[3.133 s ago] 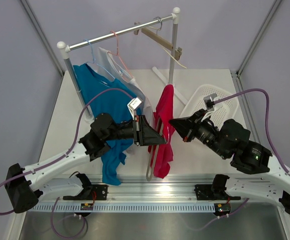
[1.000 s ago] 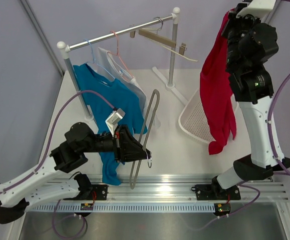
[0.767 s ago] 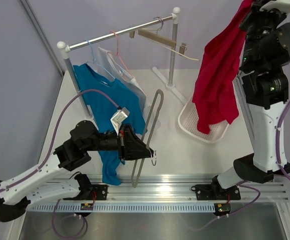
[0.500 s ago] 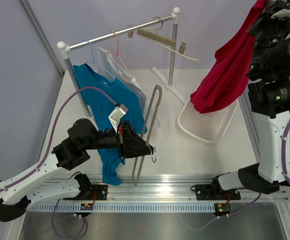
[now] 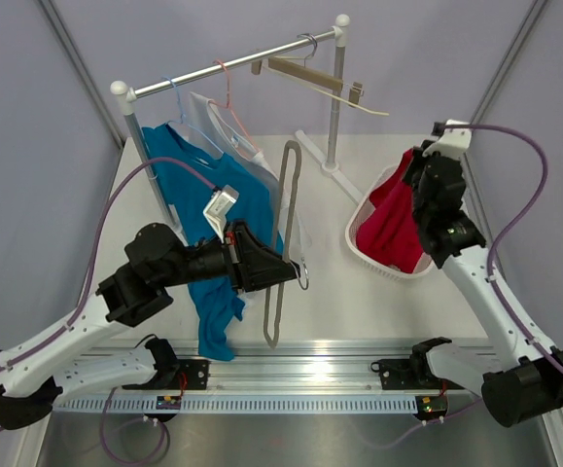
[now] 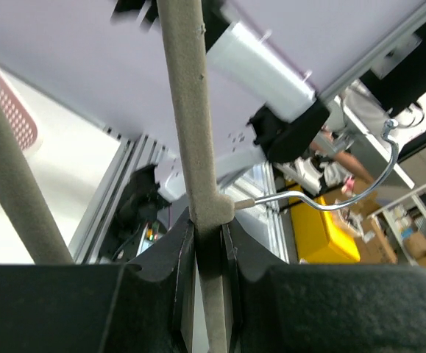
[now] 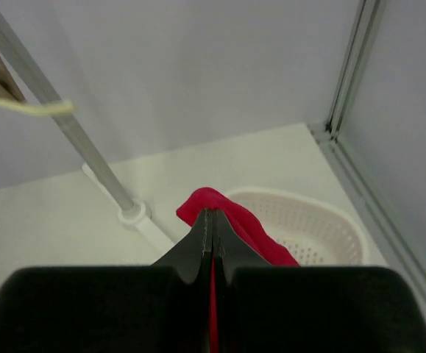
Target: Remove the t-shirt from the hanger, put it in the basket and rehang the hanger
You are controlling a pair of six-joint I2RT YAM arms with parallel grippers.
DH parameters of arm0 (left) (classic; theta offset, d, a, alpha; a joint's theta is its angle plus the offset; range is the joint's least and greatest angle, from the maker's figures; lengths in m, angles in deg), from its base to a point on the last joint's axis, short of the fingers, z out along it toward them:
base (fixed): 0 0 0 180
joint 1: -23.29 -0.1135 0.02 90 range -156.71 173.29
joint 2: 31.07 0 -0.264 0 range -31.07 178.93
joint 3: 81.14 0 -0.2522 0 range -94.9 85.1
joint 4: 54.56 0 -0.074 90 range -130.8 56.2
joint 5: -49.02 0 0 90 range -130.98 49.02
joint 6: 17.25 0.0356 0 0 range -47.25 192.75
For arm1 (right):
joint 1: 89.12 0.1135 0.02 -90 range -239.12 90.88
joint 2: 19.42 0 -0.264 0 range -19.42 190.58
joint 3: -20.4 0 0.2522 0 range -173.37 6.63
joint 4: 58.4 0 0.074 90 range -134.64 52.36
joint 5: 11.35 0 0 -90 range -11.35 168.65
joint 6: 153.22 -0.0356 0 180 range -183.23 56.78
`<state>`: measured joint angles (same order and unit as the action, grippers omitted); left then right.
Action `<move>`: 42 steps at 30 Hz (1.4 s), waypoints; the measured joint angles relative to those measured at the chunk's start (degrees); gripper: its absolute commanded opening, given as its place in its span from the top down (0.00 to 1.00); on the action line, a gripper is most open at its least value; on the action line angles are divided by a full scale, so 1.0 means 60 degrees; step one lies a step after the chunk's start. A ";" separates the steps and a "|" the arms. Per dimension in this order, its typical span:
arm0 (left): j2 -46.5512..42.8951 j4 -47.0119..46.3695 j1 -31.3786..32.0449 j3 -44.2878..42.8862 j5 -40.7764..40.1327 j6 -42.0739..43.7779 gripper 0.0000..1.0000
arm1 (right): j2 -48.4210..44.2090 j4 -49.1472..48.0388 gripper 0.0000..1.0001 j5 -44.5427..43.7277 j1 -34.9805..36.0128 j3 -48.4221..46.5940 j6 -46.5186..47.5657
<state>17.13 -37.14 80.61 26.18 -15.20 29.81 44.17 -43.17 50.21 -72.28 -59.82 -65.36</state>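
hanger [image 6: 187,110]: grey, matt, fuzzy flocked coating | hook [image 6: 265,196]: bare bright metal wire | t-shirt [image 5: 390,229], right of rail: red matt cloth, soft folds | basket [image 5: 351,233]: white perforated plastic | rail [image 5: 203,71]: polished metal tube | wooden hanger [image 5: 305,75], on rail: pale smooth wood

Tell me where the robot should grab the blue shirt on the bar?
Probably its loose bottom end, from the near side. The blue shirt hangs down toward the front, so that end is free and closest, while the top is crowded by the white shirt on the bar.
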 measured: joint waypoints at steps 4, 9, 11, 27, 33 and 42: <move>0.0277 -0.0627 0.0000 -0.0113 -0.0339 -0.0397 1.00 | -0.0273 -0.0022 0.99 0.0066 0.0004 0.2382 -0.1162; 0.0783 -0.0918 0.0000 -0.0262 -0.0900 -0.0729 1.00 | -0.1694 0.0222 0.73 -0.0514 0.0000 0.4080 -0.2204; 0.1016 -0.0958 0.0000 -0.0401 -0.1209 -0.0852 1.00 | -0.2142 0.0284 0.31 -0.0645 -0.0007 0.4120 -0.2557; 0.4109 -0.3519 -0.1490 -0.1668 -0.2488 -0.2969 1.00 | -0.5319 0.3231 0.05 0.5592 -0.0015 0.2116 -0.3337; 0.4849 -0.3668 -0.1636 -0.2342 -0.2936 -0.3242 1.00 | -0.6167 0.2874 0.11 0.8488 -0.0015 0.1956 -0.3468; 0.5275 -0.4703 -0.1639 -0.2623 -0.3297 -0.3282 1.00 | -0.4513 0.2830 0.20 1.0112 0.0441 0.1643 -0.3523</move>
<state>48.78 -65.36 70.78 10.45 -34.98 10.11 17.09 -26.19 110.88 -69.64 -49.96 -86.49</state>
